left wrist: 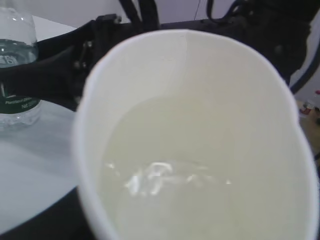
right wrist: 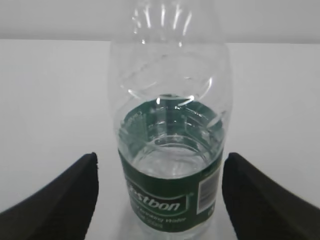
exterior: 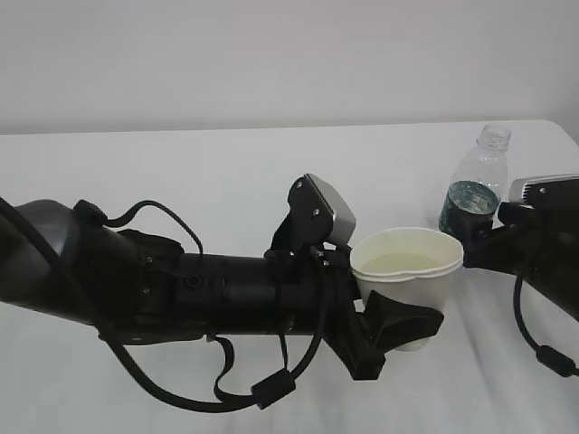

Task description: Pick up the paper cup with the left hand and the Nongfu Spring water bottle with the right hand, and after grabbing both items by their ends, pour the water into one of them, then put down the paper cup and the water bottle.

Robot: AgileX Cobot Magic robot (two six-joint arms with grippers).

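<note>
Left gripper (exterior: 395,318) level, clasping paper cup (exterior: 405,271), right gripper (right wrist: 160,200) agape

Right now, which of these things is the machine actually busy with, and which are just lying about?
Part of the job:
- paper cup, held in the left hand
- water in the cup
- C'estbon water bottle, standing upright on the table
- right hand, jaws open either side of the bottle, not touching it

Just there:
- white table
- nothing else lying about
</note>
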